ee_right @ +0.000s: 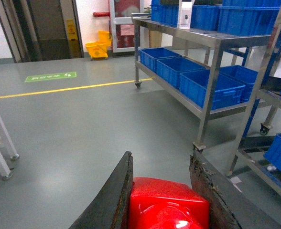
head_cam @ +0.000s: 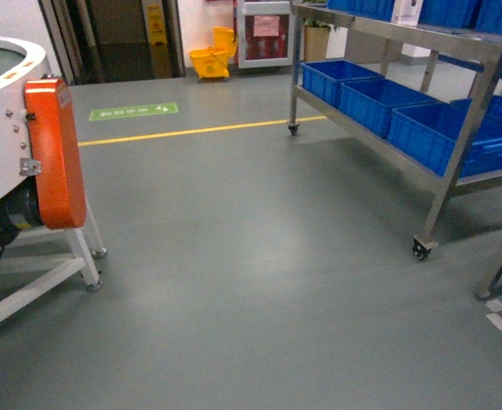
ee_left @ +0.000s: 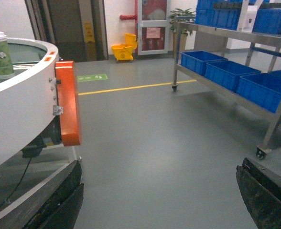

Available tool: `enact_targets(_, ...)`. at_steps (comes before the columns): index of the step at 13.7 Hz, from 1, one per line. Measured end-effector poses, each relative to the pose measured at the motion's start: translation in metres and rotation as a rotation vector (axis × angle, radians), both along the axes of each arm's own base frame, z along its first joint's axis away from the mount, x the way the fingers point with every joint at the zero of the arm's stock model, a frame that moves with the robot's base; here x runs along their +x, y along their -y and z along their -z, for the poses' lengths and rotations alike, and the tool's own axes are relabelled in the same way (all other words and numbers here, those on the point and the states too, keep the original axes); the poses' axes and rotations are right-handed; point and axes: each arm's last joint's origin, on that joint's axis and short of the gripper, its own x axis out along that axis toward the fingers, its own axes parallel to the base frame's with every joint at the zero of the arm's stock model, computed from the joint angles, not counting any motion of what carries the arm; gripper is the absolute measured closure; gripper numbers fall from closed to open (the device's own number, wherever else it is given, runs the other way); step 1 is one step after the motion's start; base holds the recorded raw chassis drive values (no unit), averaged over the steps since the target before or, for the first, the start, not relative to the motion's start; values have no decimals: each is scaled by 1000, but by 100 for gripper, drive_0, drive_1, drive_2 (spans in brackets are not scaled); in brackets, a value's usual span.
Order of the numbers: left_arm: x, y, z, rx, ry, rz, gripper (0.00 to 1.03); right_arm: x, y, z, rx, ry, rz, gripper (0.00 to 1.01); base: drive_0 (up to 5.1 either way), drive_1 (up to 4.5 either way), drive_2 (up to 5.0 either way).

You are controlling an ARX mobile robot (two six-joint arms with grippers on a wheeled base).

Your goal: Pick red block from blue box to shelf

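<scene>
With the shelf (ee_right: 212,52) ahead to its right, the right gripper (ee_right: 162,191) clamps the red block (ee_right: 167,202) for carrying, while the left gripper (ee_left: 159,195) hangs empty, jaws apart.

Right gripper (ee_right: 162,191) clamped on red block (ee_right: 167,205); left gripper (ee_left: 159,195) spread wide.

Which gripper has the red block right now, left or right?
The right gripper: the red block sits clamped between its dark fingers in the right wrist view. The left gripper is spread wide with only bare floor between its fingers.
</scene>
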Motion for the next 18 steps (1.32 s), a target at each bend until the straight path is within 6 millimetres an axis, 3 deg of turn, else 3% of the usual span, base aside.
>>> enact_targets(18,0,0,0,0,0,0,5,0,0,0,0,0,0,72,-147,-147,-147)
